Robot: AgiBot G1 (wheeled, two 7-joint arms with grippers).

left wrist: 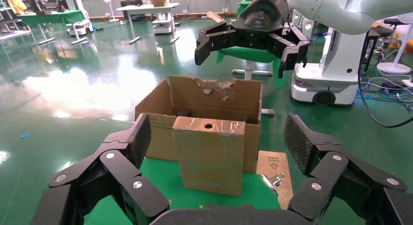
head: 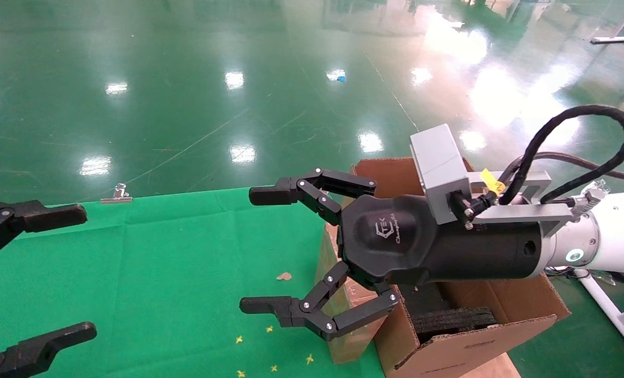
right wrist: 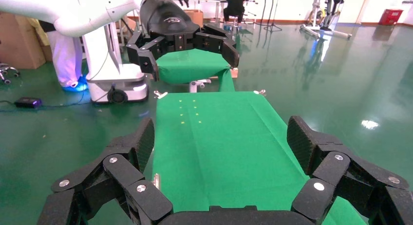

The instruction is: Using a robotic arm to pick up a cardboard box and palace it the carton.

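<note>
The small cardboard box stands upright on the green cloth, its taped top with the round hole facing up, right against the carton. In the head view the box is partly hidden behind my right gripper's fingers. The carton stands open at the table's right end with black foam inside. My right gripper, on the white arm, hangs open and empty above the box and the carton's near wall; it also shows in the left wrist view. My left gripper is open and empty at the far left.
The green cloth covers the table. A metal binder clip and a flat cardboard scrap lie beside the box. Another clip sits at the cloth's far edge. A small brown scrap and yellow marks lie on the cloth.
</note>
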